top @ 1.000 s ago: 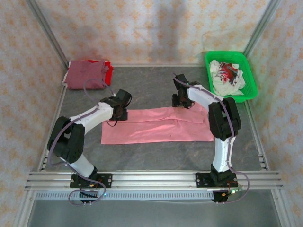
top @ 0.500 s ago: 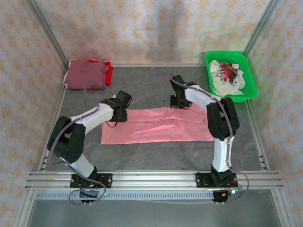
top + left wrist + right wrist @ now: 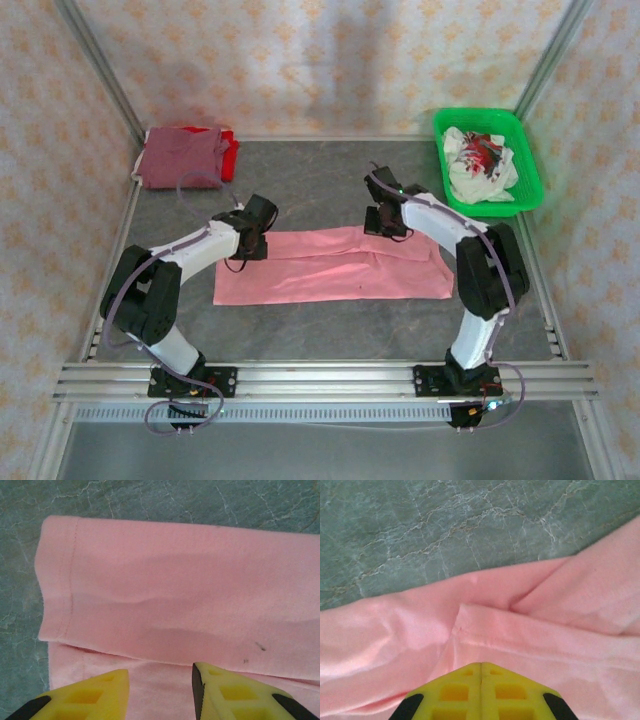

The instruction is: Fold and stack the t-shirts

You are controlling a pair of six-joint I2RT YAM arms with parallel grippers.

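The long, folded salmon-pink cloth t-shirt (image 3: 330, 265) lies flat across the frame's middle on the grey marbled table (image 3: 320, 180). The left gripper (image 3: 252, 243) is at its left end, yellow fingers (image 3: 100, 692) parted above the cloth, holding nothing. The right gripper (image 3: 384, 224), at the shirt's upper edge, is pressed fully closed; whether it pinches cloth I cannot tell. A folded maroon t-shirt (image 3: 180, 157) and a red one (image 3: 230, 153) sit upper left

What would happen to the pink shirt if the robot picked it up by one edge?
The pink shirt would probably droop and hang, not stay flat: soft ripples and folds show in it. It looks thin and lies flat on the table, so it is likely light. Pushed, it would likely bunch up rather than slide whole.
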